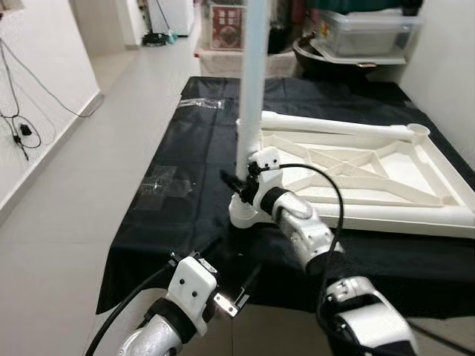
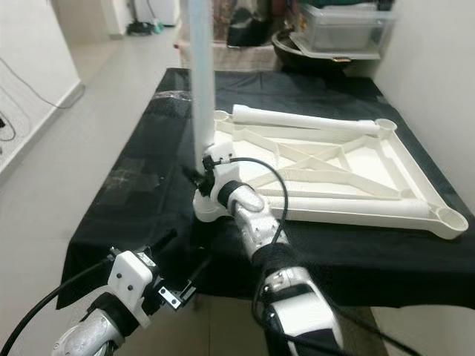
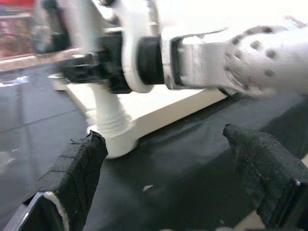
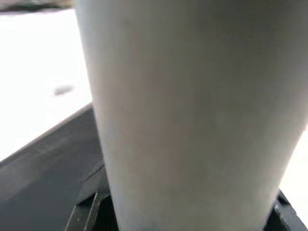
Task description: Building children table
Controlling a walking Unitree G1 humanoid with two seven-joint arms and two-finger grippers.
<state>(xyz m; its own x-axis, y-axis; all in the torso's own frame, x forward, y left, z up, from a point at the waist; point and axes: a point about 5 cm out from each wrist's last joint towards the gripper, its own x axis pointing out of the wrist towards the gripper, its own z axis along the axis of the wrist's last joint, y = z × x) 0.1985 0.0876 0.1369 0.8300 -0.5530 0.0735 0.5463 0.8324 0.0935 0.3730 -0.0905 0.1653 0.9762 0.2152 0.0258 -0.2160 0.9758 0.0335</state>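
Note:
A white children's table top [image 1: 386,170] lies upside down on a black cloth [image 1: 178,222], ribs up, with round sockets at its corners. One white table leg [image 1: 252,67] stands upright in the near left corner socket [image 1: 245,215]. My right gripper [image 1: 241,182] is shut on this leg low down, just above the socket; the leg [image 4: 192,120] is pressed close in the right wrist view. My left gripper [image 1: 230,267] hovers open at the cloth's near edge, a short way in front of the socket, its fingers [image 3: 77,178] holding nothing.
A clear storage box [image 1: 364,30] and a dark basin [image 1: 326,55] stand beyond the cloth at the back right. Pale tiled floor [image 1: 96,170] runs along the left, with cables [image 1: 22,126] on the left wall. Clear plastic scraps [image 1: 167,182] lie on the cloth.

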